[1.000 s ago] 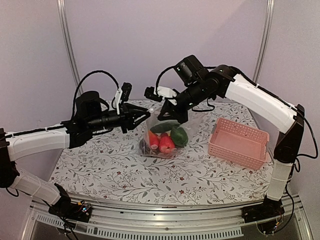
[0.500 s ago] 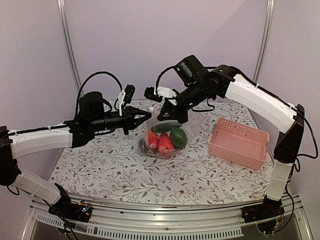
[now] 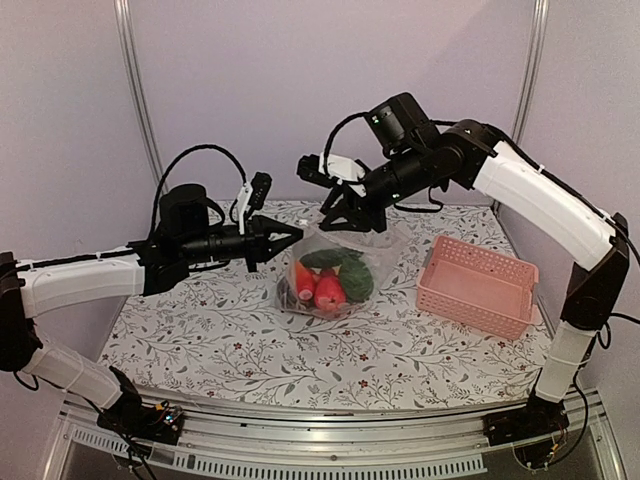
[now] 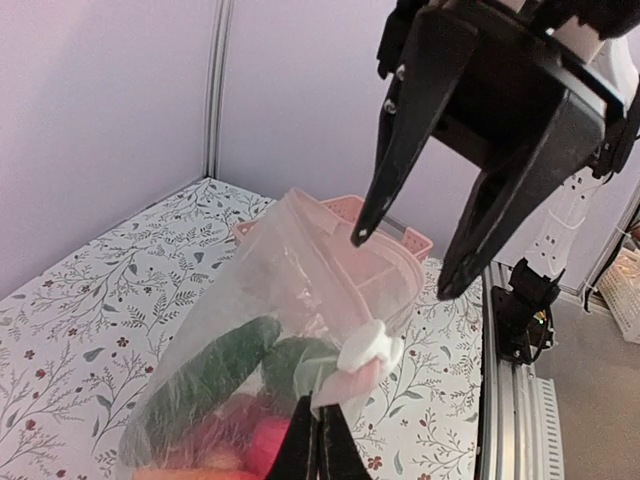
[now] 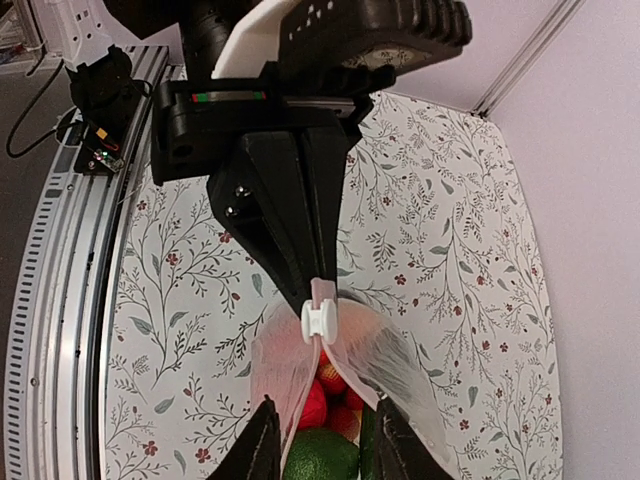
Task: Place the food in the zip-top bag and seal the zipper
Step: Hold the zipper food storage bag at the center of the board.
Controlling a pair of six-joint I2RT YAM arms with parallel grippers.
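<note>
The clear zip-top bag (image 3: 338,268) stands mid-table with the food inside: red pieces (image 3: 330,290), a green cucumber (image 3: 325,256) and a green piece (image 3: 358,275). My left gripper (image 3: 292,236) is shut on the end of the pinkish zipper strip (image 4: 345,385), right beside the white slider (image 4: 368,347). My right gripper (image 3: 350,218) hangs open just above the bag's mouth. In the right wrist view its fingers (image 5: 262,440) stand on either side of the spread mouth, with the slider (image 5: 320,320) ahead and red food (image 5: 318,400) below. The bag's mouth gapes past the slider.
A pink lattice basket (image 3: 478,285) stands to the right of the bag on the flowered tablecloth (image 3: 200,330). The back wall and two metal posts lie close behind both arms.
My right gripper has lifted up a little, still close to the bag's mouth. My left gripper has barely moved and has now shut on the strip end.
</note>
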